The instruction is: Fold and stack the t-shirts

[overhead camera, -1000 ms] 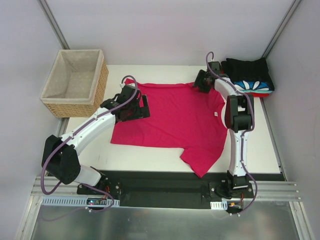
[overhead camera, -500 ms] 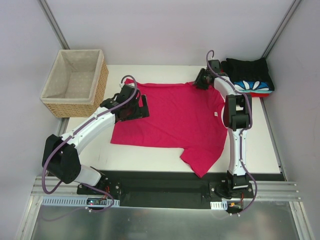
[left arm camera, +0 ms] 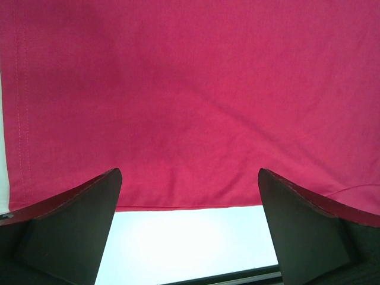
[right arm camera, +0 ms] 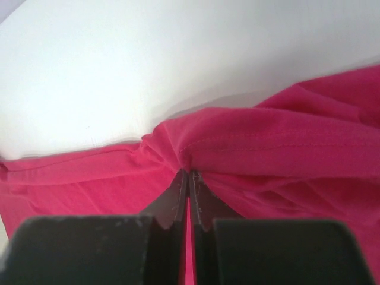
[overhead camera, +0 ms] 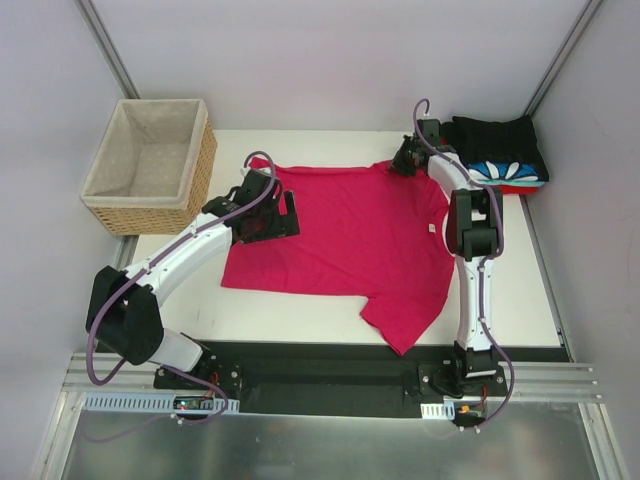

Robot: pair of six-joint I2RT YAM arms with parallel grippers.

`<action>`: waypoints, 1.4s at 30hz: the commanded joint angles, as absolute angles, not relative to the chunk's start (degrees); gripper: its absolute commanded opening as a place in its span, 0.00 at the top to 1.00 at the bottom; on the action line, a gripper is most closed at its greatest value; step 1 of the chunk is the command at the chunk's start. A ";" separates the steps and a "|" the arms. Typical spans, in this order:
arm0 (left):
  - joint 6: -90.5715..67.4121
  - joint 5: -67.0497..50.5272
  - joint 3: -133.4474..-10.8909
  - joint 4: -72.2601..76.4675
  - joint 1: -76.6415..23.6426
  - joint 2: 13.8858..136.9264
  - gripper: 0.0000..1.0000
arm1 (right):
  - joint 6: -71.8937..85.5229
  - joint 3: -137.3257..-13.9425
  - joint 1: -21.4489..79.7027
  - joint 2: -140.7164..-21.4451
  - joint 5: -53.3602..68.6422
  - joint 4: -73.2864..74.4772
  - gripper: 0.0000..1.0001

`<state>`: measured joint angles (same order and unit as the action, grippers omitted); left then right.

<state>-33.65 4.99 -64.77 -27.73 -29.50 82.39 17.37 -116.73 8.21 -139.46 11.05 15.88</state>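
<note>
The white tabletop (overhead camera: 300, 310) is carrying everything, and most of its middle is being covered by the crimson-pink t-shirt (overhead camera: 350, 235), which is lying spread out and largely flat, its collar end turned toward the right side and one short sleeve pointing toward the near edge. The wicker basket (overhead camera: 150, 215) with its beige lining is sitting at the far left, on the tabletop's corner and well apart from the shirt. At the far right corner the folded t-shirts (overhead camera: 505, 150) are lying in a stack, black on top with a blue-white patterned one and a strip of red showing beneath. The left arm (overhead camera: 180, 260) is reaching diagonally across to the shirt's left end, while the right arm (overhead camera: 470, 260) is stretching straight up the right side. The left tool (overhead camera: 278, 212) is hovering over the cloth with its jaws spread wide; in the wrist view its two dark fingers (left arm camera: 71, 225) are standing far apart on either side of the shirt's edge, where red cloth is meeting bare tabletop. The right tool (overhead camera: 400, 160) is sitting at the shirt's far right corner, just beside the stack, its jaws pinched together on a bunched fold of the cloth's seamed edge (right arm camera: 237, 142).
</note>
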 commanded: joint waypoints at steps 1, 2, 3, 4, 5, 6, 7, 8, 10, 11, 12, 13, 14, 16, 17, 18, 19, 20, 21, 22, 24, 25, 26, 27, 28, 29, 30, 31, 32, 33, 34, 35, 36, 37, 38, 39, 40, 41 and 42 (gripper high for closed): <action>-32.96 5.01 -66.18 -27.51 -28.65 82.35 0.01 | 19.51 -119.18 8.09 -140.97 14.06 8.36 0.99; -32.78 5.01 -66.18 -27.51 -28.57 82.35 0.01 | 19.95 -119.79 8.09 -141.32 14.41 6.26 0.99; -32.78 5.01 -66.01 -27.51 -28.56 82.27 0.01 | 20.56 -120.32 8.26 -142.02 14.59 5.46 0.99; -32.78 5.10 -65.83 -27.51 -28.48 82.27 0.01 | 20.83 -121.19 8.26 -142.55 15.02 4.93 0.99; -32.78 5.10 -65.74 -27.60 -28.39 82.35 0.01 | 21.00 -122.07 8.35 -142.99 15.20 4.31 0.99; -32.70 5.01 -65.66 -27.60 -28.21 82.27 0.01 | 21.27 -123.91 8.44 -143.61 15.38 4.05 0.99; -32.61 5.01 -65.57 -27.51 -28.04 82.27 0.01 | 21.44 -124.45 8.44 -144.40 15.47 3.61 0.99; -32.52 4.92 -65.57 -27.60 -27.86 82.44 0.01 | 21.71 -125.06 8.44 -144.84 15.47 2.65 0.99; -32.34 4.83 -65.57 -27.51 -27.51 82.44 0.01 | 22.32 -126.21 8.35 -145.63 15.29 1.68 0.99; -32.26 4.75 -65.57 -27.51 -27.25 82.53 0.01 | 22.50 -126.21 8.44 -145.81 15.29 0.19 0.99; -32.34 4.66 -65.57 -27.51 -27.16 82.53 0.01 | 22.85 -126.38 8.35 -145.98 15.21 -0.17 0.99; -32.26 4.57 -65.65 -27.60 -26.98 82.70 0.01 | 23.63 -127.34 8.44 -146.86 15.29 -1.57 0.99; -32.17 4.48 -65.65 -27.60 -26.98 82.88 0.01 | 23.90 -128.05 8.44 -147.39 15.29 -2.19 0.99; -31.99 4.48 -65.92 -27.60 -26.81 83.23 0.01 | 25.04 -130.15 8.44 -148.44 15.55 -2.90 0.99; -31.99 4.40 -66.00 -27.60 -26.72 83.49 0.01 | 25.40 -130.51 8.35 -149.32 15.56 -3.25 0.99; -31.91 4.31 -66.01 -27.60 -26.63 83.58 0.01 | 25.66 -130.69 8.35 -149.59 15.56 -3.77 0.99; -31.90 4.22 -66.18 -27.60 -26.54 83.67 0.01 | 26.19 -130.78 8.44 -149.85 15.47 -4.91 0.99; -31.90 4.13 -66.18 -27.60 -26.46 83.93 0.01 | 26.45 -130.78 8.44 -150.29 15.56 -5.53 0.99; -31.82 4.04 -66.27 -27.60 -26.54 84.02 0.01 | 26.72 -131.13 8.44 -150.73 15.64 -6.06 0.96; -31.90 3.96 -66.44 -27.60 -26.37 84.28 0.01 | 27.07 -131.74 8.44 -151.34 16.25 -6.41 0.67; -31.73 3.78 -66.53 -27.60 -26.37 84.64 0.01 | 27.86 -134.29 8.44 -153.19 17.13 -6.50 0.28; -31.82 3.69 -66.88 -27.68 -26.37 84.99 0.01 | 27.95 -134.99 8.35 -153.63 18.10 -7.11 0.04; -31.82 3.52 -67.06 -27.69 -26.37 85.08 0.01 | 28.04 -135.00 8.44 -153.81 18.45 -7.64 0.04; -31.82 3.34 -67.15 -27.60 -26.37 85.25 0.01 | 27.78 -134.91 8.44 -153.72 18.63 -7.91 0.04; -31.82 3.17 -67.41 -27.68 -26.37 85.60 0.01 | 27.60 -134.56 8.35 -153.46 18.63 -8.43 0.04; -31.82 2.99 -67.50 -27.69 -26.37 85.78 0.01 | 27.16 -133.78 8.35 -152.67 18.55 -9.13 0.04; -31.90 2.64 -67.67 -27.69 -26.37 85.96 0.01 | 26.03 -130.46 8.44 -150.58 18.28 -10.01 0.04; -31.99 2.29 -67.76 -27.69 -26.37 86.13 0.01 | 25.06 -128.95 8.35 -149.08 17.50 -10.98 0.04; -32.08 2.20 -67.76 -27.69 -26.37 86.22 0.01 | 24.00 -127.28 8.26 -147.67 17.14 -11.16 0.04; -32.25 2.02 -67.85 -27.69 -26.37 86.39 0.01 | 21.82 -124.66 8.26 -146.35 16.70 -11.34 0.03; -32.26 1.76 -67.94 -27.69 -26.37 86.48 0.01 | 21.19 -123.06 8.26 -143.21 16.53 -11.69 0.04; -32.34 1.58 -68.03 -27.69 -26.37 86.66 0.01 | 20.57 -121.65 7.91 -141.78 16.52 -11.95 0.03; -32.60 1.41 -68.11 -27.69 -26.37 86.57 0.01 | 19.44 -118.77 7.65 -140.03 16.70 -12.13 0.04; -32.61 1.32 -68.20 -27.69 -26.37 86.66 0.01 | 18.90 -117.61 7.47 -137.31 16.70 -12.13 0.04; -32.61 1.06 -68.20 -27.69 -26.37 86.75 0.01 | 18.11 -116.99 7.12 -135.98 16.35 -11.17 0.04; -32.78 0.97 -68.29 -27.60 -26.37 86.75 0.01 | 17.15 -116.37 7.03 -134.84 16.35 -10.21 0.04; -32.78 0.88 -68.29 -27.60 -26.37 86.66 0.01 | 15.66 -115.32 6.60 -132.65 15.83 -8.28 0.04; -32.78 0.62 -68.29 -27.60 -26.37 86.66 0.01 | 14.77 -115.05 6.59 -131.84 15.30 -6.78 0.04; -32.87 0.53 -68.38 -27.60 -26.37 86.75 0.01 | 14.07 -114.35 6.33 -130.97 14.34 -5.98 0.04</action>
<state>-33.19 1.91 -66.28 -27.70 -26.89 86.48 19.66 -115.28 7.64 -141.05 16.69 -6.98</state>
